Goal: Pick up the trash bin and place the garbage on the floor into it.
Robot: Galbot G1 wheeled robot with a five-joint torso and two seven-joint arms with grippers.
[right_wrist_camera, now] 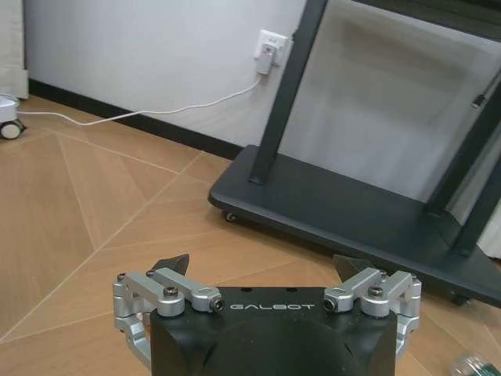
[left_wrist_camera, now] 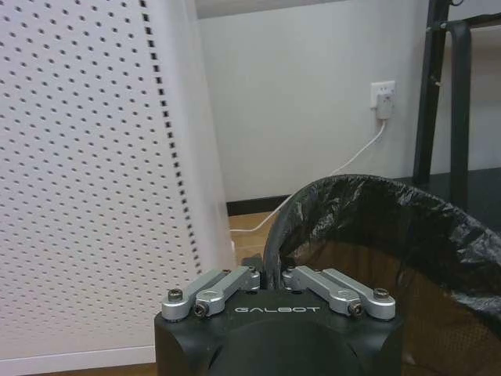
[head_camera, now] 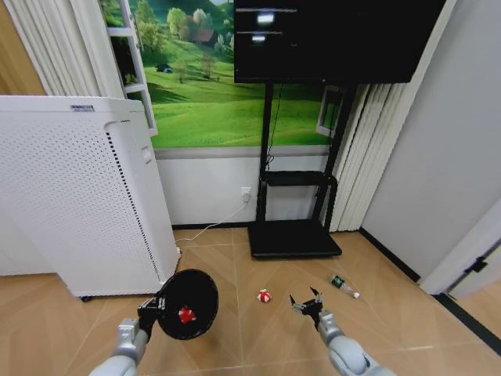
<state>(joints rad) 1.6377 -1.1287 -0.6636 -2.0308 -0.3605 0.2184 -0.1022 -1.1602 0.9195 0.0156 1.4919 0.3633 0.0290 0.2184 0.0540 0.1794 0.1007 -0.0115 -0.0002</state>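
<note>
Wooden floor is spreading out before a white wall with a meadow picture, a dark screen on a black stand and a tall white perforated appliance at the left. The left gripper is holding the trash bin off the floor, its jaws closed on the near rim of the black liner, and the bin's mouth is tipping toward the camera. A crumpled red-and-white wrapper is lying inside it. The right gripper is hovering low over the floor, jaws spread wide and gripping nothing. Another crumpled red-and-white wrapper is lying just left of it; the green bottle is lying to its right.
</note>
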